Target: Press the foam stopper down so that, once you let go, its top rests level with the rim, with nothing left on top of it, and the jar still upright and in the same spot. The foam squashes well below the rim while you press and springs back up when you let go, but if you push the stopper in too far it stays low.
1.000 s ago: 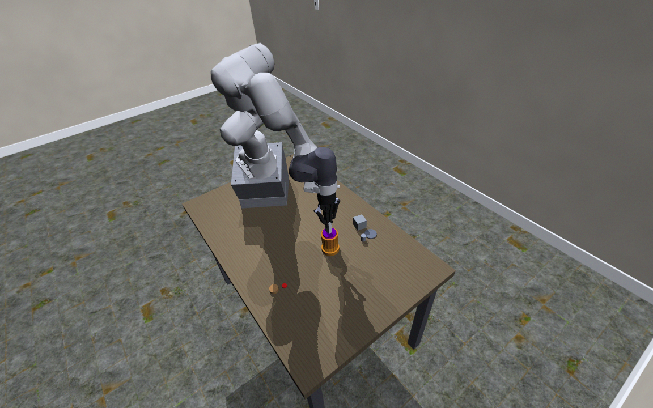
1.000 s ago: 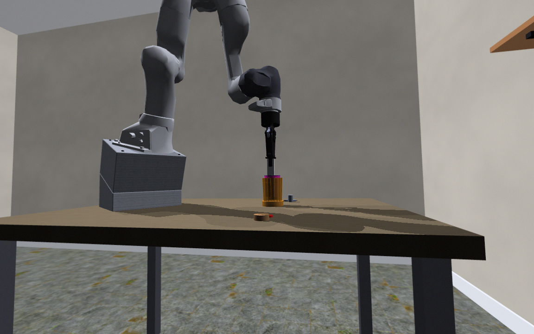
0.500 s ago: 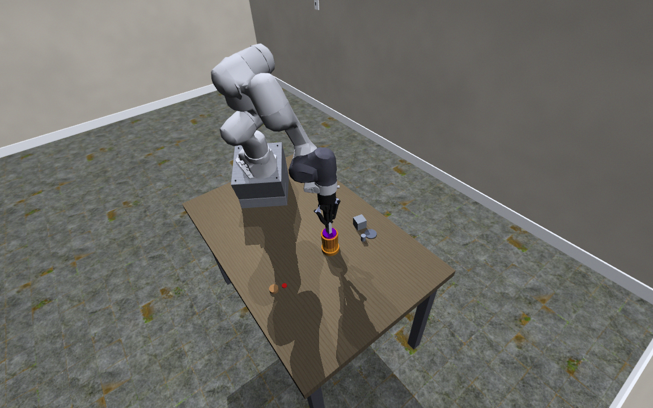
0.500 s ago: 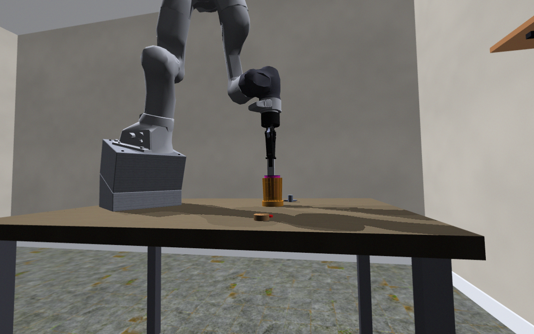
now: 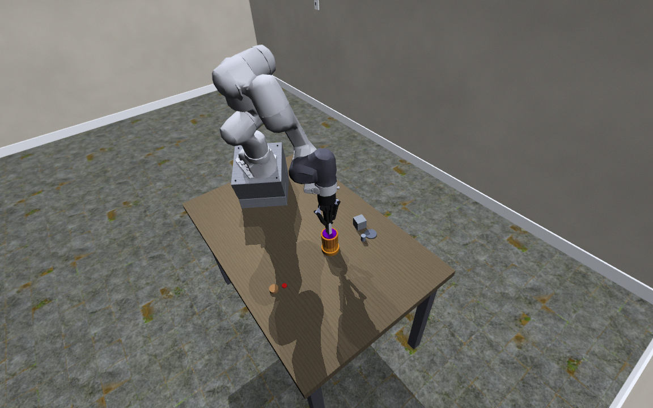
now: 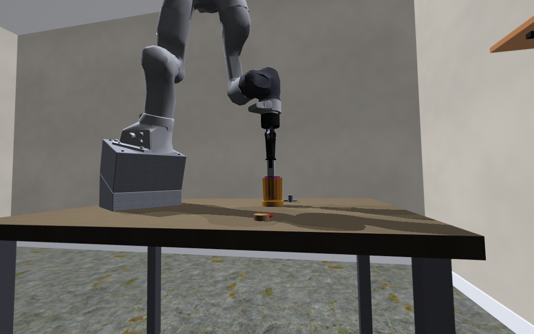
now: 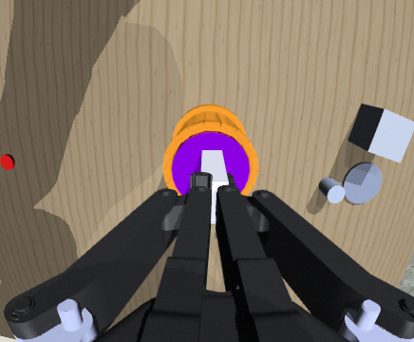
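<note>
An orange ribbed jar stands upright near the middle of the wooden table. A purple foam stopper fills its mouth; in the exterior view only a thin magenta line shows at the rim. My gripper is shut and empty. It points straight down over the jar's centre, with its pale fingertip pads touching the stopper's top. How far the stopper is pressed in, I cannot tell.
A grey cube, a grey disc and a small grey cylinder lie just right of the jar. A cork disc and a red dot lie toward the table's front. The robot base stands at the back.
</note>
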`<state>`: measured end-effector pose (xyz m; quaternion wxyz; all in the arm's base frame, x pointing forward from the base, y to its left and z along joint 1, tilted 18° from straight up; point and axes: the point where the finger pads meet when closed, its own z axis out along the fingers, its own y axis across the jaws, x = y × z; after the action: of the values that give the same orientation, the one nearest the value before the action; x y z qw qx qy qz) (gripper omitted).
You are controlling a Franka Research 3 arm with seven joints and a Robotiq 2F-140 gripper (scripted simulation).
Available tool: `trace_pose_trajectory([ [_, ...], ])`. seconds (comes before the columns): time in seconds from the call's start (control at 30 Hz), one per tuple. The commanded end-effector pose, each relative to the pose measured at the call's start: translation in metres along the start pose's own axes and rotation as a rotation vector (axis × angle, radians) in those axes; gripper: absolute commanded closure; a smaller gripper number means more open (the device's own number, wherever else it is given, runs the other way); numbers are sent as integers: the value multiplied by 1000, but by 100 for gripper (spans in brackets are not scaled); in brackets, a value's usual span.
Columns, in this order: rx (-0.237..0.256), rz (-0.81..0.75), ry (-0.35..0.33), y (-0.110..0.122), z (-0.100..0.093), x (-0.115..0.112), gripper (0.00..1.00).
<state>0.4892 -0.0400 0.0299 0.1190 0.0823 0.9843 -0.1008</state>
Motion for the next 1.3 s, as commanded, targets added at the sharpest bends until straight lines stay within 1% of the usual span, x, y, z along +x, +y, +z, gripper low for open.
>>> trace_pose_trajectory([
  [0.0, -1, 9, -3, 0, 2, -1, 100],
  [0.83, -1, 9, -3, -2, 15, 2, 100],
  [1.27, -1, 9, -3, -2, 18, 3, 100],
])
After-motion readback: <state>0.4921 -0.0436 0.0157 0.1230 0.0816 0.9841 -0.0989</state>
